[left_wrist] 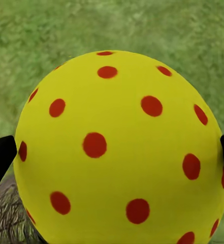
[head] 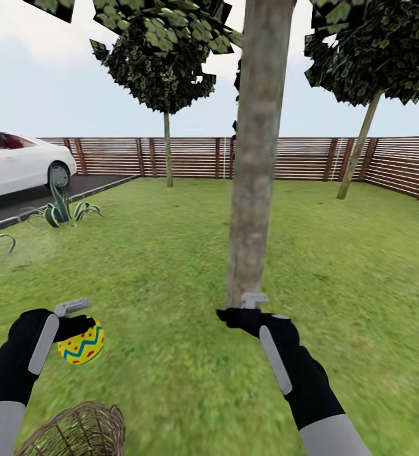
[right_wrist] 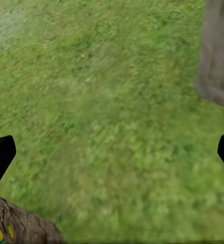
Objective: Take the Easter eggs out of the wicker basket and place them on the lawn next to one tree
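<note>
My left gripper [head: 78, 320] is shut on a yellow Easter egg [head: 81, 344] with red dots and a blue-green zigzag, held above the lawn [head: 171, 266] just over the wicker basket [head: 76, 434]. The same egg [left_wrist: 117, 147] sits between the black fingertips [left_wrist: 0, 158] of the left gripper [left_wrist: 114, 152] in the left wrist view. The right gripper [head: 242, 308] hangs open and empty near the foot of the thick grey-brown tree trunk [head: 257, 164]. In the right wrist view the gripper [right_wrist: 112, 157] is over grass, with the trunk [right_wrist: 217, 56] and the basket rim [right_wrist: 20, 226] at opposite corners. The basket's inside shows a little there, with a coloured egg in it.
A white car [head: 13, 163] stands on the dark driveway [head: 38, 193] at the left, with spiky plants [head: 61, 212] along its edge. A brown slat fence [head: 190, 157] closes the back. Thin-trunked trees [head: 168, 149] [head: 359, 149] stand near it. Open grass spreads around the trunk.
</note>
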`<state>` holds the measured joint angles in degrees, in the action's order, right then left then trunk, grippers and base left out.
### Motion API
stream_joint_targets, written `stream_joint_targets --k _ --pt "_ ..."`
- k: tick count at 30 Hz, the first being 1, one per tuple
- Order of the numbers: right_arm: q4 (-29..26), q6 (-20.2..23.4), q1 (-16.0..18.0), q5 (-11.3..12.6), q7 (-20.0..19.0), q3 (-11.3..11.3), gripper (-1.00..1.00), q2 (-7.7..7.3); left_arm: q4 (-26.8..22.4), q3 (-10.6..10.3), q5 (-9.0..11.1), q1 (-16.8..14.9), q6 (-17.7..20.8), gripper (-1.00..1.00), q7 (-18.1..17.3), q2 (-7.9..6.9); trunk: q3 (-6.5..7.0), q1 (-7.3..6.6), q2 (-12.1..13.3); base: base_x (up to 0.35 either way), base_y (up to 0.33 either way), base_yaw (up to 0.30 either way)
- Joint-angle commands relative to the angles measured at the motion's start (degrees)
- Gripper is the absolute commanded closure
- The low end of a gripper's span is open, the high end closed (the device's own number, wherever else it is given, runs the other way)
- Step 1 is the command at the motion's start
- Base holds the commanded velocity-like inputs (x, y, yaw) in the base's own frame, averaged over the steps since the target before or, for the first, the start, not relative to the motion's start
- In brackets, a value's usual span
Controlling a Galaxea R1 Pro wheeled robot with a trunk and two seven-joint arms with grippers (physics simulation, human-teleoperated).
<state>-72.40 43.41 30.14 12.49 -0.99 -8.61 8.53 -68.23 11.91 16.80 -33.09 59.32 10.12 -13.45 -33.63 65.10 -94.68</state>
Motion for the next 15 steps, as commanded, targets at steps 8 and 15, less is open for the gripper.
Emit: stream_joint_targets --k 8,15 --pt "-0.3 1.0 0.0 0.1 -0.1 0.3 -1.0 -0.01 0.0 -0.6 0.5 -0.1 0.6 1.0 0.5 0.23 0.15 0.0 0.0 0.0 -0.282 -0.123" --pt "-0.2 1.0 0.0 0.1 -0.1 0.3 -1.0 -0.01 0.0 -2.0 0.5 -0.1 0.6 1.0 0.5 0.56 0.51 0.0 0.0 0.0 -0.267 -0.254"
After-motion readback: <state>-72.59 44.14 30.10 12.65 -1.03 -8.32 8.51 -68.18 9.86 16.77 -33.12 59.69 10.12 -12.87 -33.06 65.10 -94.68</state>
